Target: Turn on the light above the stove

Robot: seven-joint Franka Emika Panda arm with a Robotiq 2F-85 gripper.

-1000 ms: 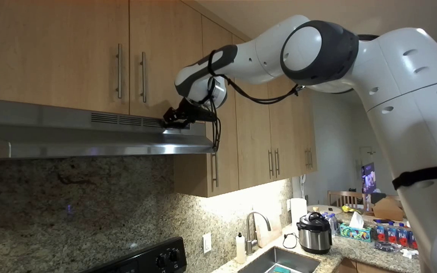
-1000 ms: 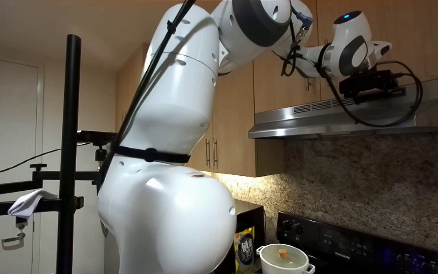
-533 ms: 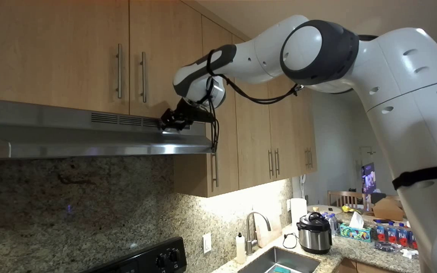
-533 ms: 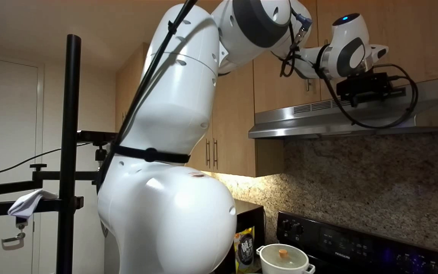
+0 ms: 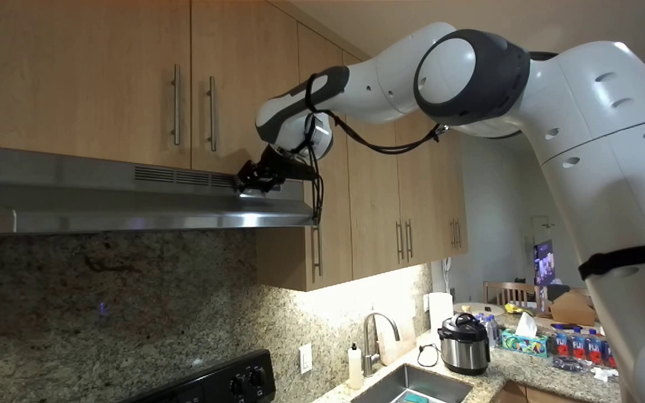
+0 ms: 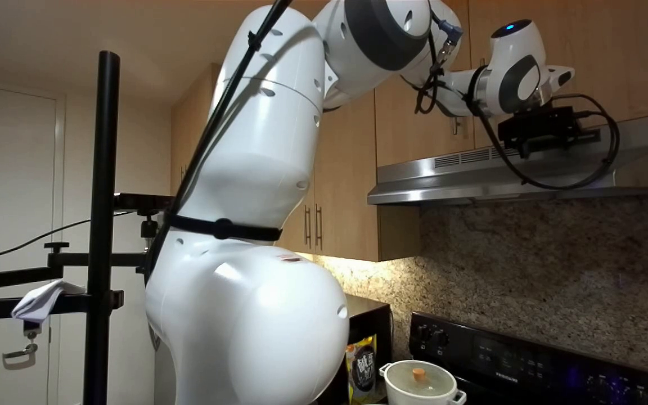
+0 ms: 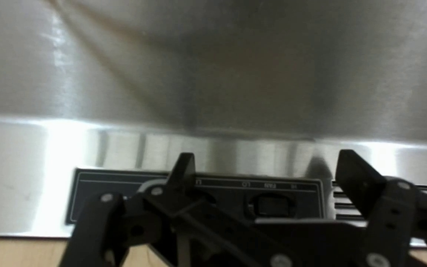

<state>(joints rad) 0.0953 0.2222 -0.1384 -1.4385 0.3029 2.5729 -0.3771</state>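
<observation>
The steel range hood [image 5: 132,210] spans above the stove; it also shows in the other-angle exterior view [image 6: 470,183]. The black control panel [image 7: 228,185] on its front shows upside down in the wrist view. The fan switch [image 7: 272,205] lies between my fingers. The light switch is mostly hidden behind the finger on the picture's left, where part of a "LI" label shows. My gripper [image 7: 266,157] is open and empty, its fingers spread across the panel. In both exterior views the gripper [image 5: 247,178] is at the hood's front face; contact cannot be told.
Wooden cabinets [image 5: 244,84] with bar handles rise directly above the hood. Vent slots [image 7: 350,205] lie beside the panel. A cable loop [image 6: 611,152] hangs from the wrist. Below are the stove's back panel [image 6: 526,360] and a lidded white pot [image 6: 422,388]. The wall under the hood is dim.
Over the second, the wrist and gripper have shifted slightly along the hood toward the vent slots and a little downward. Almost nothing differs over the last half second.
</observation>
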